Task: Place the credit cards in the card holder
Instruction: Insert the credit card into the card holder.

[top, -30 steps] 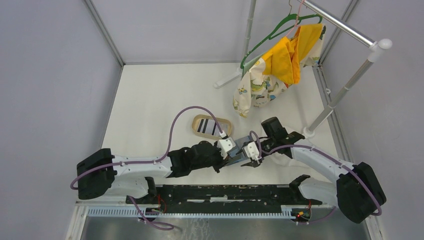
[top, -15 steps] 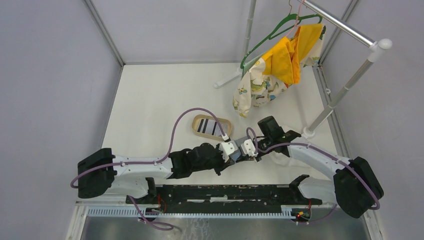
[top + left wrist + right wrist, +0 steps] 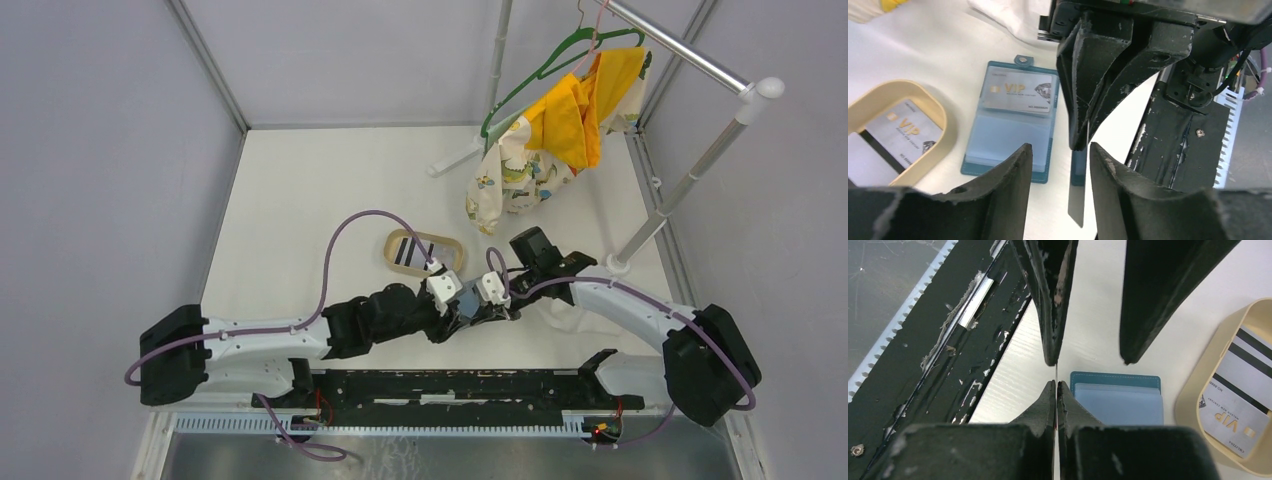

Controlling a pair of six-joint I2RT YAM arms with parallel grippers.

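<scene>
Right gripper (image 3: 1079, 142): clamped on one card (image 3: 1077, 200), held edge-on.
Left gripper (image 3: 1060, 152): wide; it has opened, so the card now hangs between its fingers.
Holder (image 3: 1008, 135): open, just beyond your left fingers, VIP card (image 3: 1020, 92) already filed.
Status: you look mid-handover.

The card holder (image 3: 1003, 142) is matt teal leatherette with clear glossy plastic pockets; the silver card (image 3: 1020, 90) in it shines. The tray (image 3: 945, 127) is smooth tan plastic. The right end effector (image 3: 1079, 145) has matt black fingers (image 3: 1108, 75), scuffed pale at the edges; its pinched card (image 3: 1077, 200) looks smooth grey
</scene>
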